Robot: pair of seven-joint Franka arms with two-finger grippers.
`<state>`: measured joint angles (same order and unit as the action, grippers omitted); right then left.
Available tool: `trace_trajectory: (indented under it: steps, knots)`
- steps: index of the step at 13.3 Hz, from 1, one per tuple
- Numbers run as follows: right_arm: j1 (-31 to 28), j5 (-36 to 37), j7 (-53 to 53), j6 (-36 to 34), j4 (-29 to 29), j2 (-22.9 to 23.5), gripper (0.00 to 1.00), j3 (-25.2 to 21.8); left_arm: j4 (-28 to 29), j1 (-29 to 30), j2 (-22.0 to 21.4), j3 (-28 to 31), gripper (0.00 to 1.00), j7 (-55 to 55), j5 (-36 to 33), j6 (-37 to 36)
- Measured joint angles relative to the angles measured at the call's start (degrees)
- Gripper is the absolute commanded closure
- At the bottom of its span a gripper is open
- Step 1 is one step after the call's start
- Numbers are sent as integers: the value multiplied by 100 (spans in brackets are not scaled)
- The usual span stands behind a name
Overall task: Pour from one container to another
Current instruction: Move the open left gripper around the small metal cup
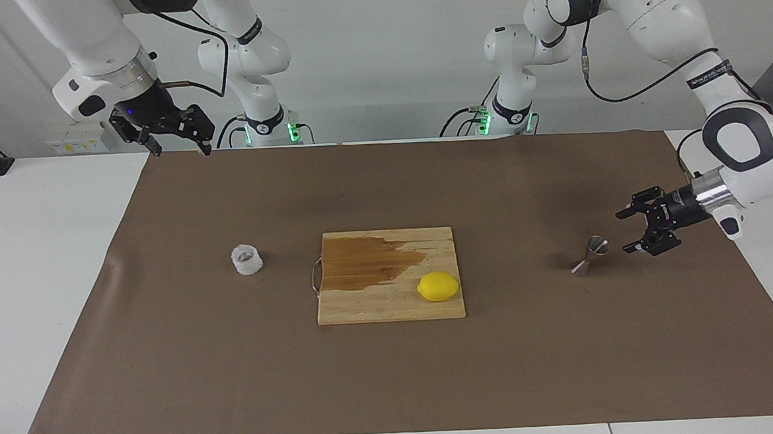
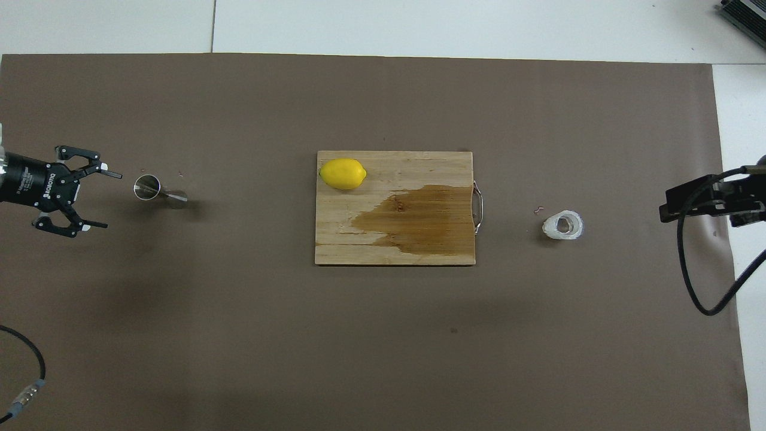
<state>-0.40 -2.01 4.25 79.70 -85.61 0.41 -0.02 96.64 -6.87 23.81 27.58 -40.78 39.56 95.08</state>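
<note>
Left gripper (image 1: 629, 229), fingers wide open and empty, approaches the jigger (image 1: 590, 255); right gripper (image 1: 178, 147), open, waits high above the tabletop (image 1: 45, 274); next, grasping the jigger.

Bare brown mat (image 1: 395, 375) is lying open across the frame's bottom; only the cutting board (image 1: 391, 303) and lemon (image 1: 438, 286) are sitting mid-frame, blocking the centre.

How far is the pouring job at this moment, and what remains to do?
Nothing of the pour looks done. The white crinkled cup stands untouched on the brown mat toward the right arm's end. In hand: the left tool is open, level with the steel jigger and beside it, apart from it. The right tool waits open, high over the mat's edge. Left: grasp the jigger, carry it to the cup and pour.
</note>
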Motion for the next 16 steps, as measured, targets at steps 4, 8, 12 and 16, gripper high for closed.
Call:
trace_trajectory:
  steps: [4,8,12,16]
  knots:
    - [0,0,0,0,0,0,0,0,154,131,-1,9,0,0,78,91]
    - [0,0,0,0,0,0,0,0,170,288,-1,16,0,0,411,111]
    - [0,0,0,0,0,0,0,0,347,490,3,10,0,0,1064,237]
    - [0,0,0,0,0,0,0,0,982,278,-2,-72,0,5,1807,719]
